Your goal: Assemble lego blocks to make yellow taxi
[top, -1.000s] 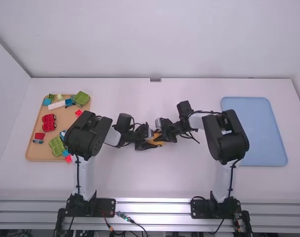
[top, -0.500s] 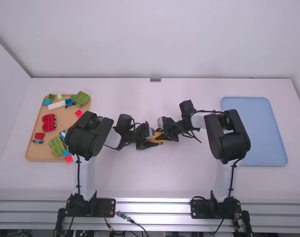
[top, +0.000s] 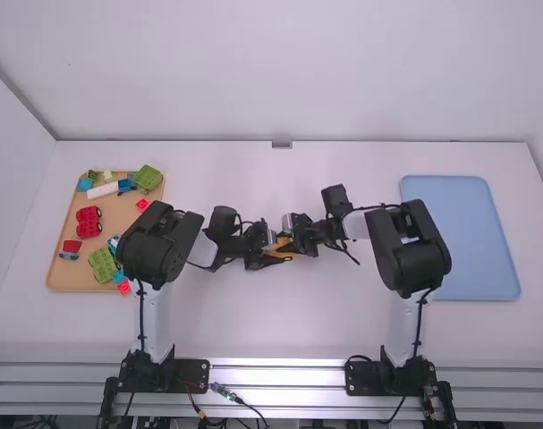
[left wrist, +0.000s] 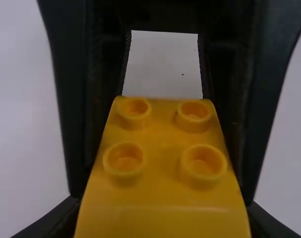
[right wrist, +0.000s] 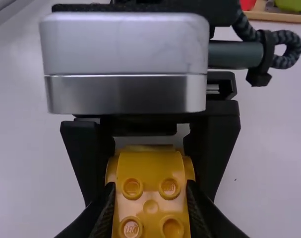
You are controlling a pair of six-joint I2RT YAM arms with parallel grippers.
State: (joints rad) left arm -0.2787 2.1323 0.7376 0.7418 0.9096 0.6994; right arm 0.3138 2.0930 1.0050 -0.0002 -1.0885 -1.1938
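In the middle of the table [top: 271, 331], the left gripper [top: 277, 257] and the right gripper [top: 291, 248] face each other, and both are holding the yellow piece [left wrist: 162, 171] between their fingers. Its round studs are seen in both wrist views. The brown tray [top: 63, 281] at left carries red, green and blue blocks [top: 89, 222]; at right lies the blue tray [top: 459, 237].

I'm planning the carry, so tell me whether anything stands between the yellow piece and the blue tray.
Yes: the right arm spans it, from the yellow piece to a black joint over the edge of the tray. Nothing else visible.
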